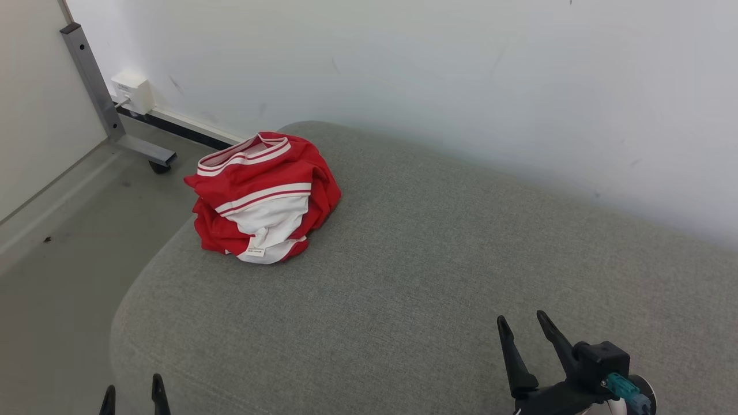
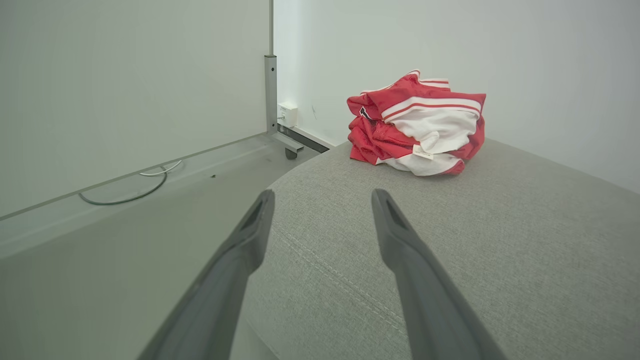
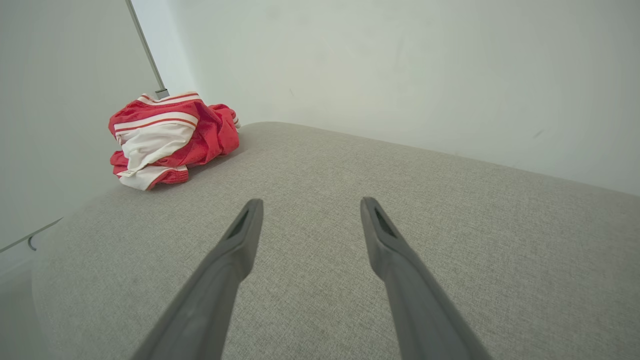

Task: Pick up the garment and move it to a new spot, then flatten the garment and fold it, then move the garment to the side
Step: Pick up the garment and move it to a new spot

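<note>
The garment [image 1: 262,196] is a red and white piece of clothing, crumpled in a heap near the far left end of a grey upholstered surface [image 1: 438,259]. In the left wrist view the garment [image 2: 420,125] lies ahead and to the right of my fingers; in the right wrist view the garment [image 3: 165,137] sits far off to the upper left. My left gripper [image 1: 132,389] is open at the lower left, over the surface's near left edge, empty. My right gripper [image 1: 522,323] is open at the lower right, well away from the garment, with nothing between its fingers.
A white wall [image 1: 461,75] runs right behind the grey surface. To the left is bare floor [image 1: 69,242] with a metal post on a wheeled foot [image 1: 115,127], a wall socket box [image 1: 134,92] and a loose cable [image 2: 130,192].
</note>
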Available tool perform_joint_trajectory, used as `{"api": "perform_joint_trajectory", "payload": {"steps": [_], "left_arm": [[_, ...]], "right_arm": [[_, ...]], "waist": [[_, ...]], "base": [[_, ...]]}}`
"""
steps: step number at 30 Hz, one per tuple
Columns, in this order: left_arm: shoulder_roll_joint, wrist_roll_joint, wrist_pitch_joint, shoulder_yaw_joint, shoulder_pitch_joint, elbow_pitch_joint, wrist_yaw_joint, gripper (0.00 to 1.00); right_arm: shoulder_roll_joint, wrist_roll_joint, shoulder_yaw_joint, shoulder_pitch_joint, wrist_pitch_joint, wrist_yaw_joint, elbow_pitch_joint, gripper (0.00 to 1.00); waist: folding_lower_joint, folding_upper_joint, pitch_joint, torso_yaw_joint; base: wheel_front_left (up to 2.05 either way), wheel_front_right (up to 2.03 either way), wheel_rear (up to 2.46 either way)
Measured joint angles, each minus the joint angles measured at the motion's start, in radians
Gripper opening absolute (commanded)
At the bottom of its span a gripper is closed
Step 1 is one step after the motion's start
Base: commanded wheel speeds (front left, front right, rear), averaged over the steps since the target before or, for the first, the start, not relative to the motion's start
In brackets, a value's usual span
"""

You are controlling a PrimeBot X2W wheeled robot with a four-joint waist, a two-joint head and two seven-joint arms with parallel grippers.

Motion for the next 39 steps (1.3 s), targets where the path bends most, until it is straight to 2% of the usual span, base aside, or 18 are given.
{"api": "perform_joint_trajectory", "payload": {"steps": [5, 8, 13, 18, 21, 27, 29, 32, 39], "left_arm": [[0.016, -0.018, 0.006, 0.005, -0.027, 0.051, -0.025, 1.00], [0.035, -0.043, 0.059, 0.006, -0.104, 0.090, -0.041, 1.00], [0.070, -0.131, 0.228, 0.013, -0.268, 0.197, -0.067, 1.00], [0.174, -0.167, 0.400, -0.002, -0.442, 0.267, -0.086, 1.00], [0.225, -0.226, 0.519, 0.001, -0.535, 0.297, -0.095, 1.00], [0.287, -0.460, 0.711, 0.136, -0.724, 0.312, -0.096, 1.00], [0.324, -0.483, 0.781, 0.156, -0.740, 0.306, -0.095, 1.00], [0.365, -0.533, 0.864, 0.192, -0.768, 0.281, -0.066, 1.00], [0.403, -0.557, 0.968, 0.193, -0.804, 0.259, -0.023, 1.00]], "right_arm": [[0.000, 0.005, 0.000, 0.004, -0.007, 0.000, 0.008, 1.00], [0.000, 0.001, -0.012, 0.015, -0.007, 0.000, 0.006, 1.00], [-0.001, -0.012, -0.022, 0.051, 0.007, 0.000, -0.021, 1.00], [0.001, -0.044, -0.002, 0.023, 0.048, 0.000, -0.088, 1.00], [0.001, -0.071, 0.013, -0.007, 0.074, 0.000, -0.134, 1.00], [0.001, -0.080, 0.043, -0.081, 0.091, 0.000, -0.194, 1.00], [0.001, -0.077, 0.062, -0.099, 0.091, 0.000, -0.202, 1.00], [0.001, -0.072, 0.089, -0.124, 0.086, 0.000, -0.207, 1.00], [0.000, -0.055, 0.114, -0.156, 0.063, 0.000, -0.191, 1.00]], "waist": [[-0.0001, 0.0000, -0.005, -0.005], [0.0000, 0.0000, -0.006, -0.007], [0.0000, 0.0000, -0.010, -0.014], [0.0000, 0.0000, 0.004, -0.036], [0.0000, 0.0000, 0.029, -0.054], [0.0001, 0.0000, 0.108, -0.106], [0.0001, 0.0000, 0.138, -0.135], [0.0000, -0.0001, 0.192, -0.182], [0.0003, 0.0000, 0.324, -0.296]], "base": [[0.00, 0.00, 0.00], [0.00, 0.00, 0.00], [0.00, 0.00, 0.00], [0.00, 0.00, 0.00], [0.00, 0.00, 0.00], [0.00, 0.00, 0.00], [0.00, 0.00, 0.00], [0.00, 0.00, 0.00], [0.00, 0.00, 0.00]]}}
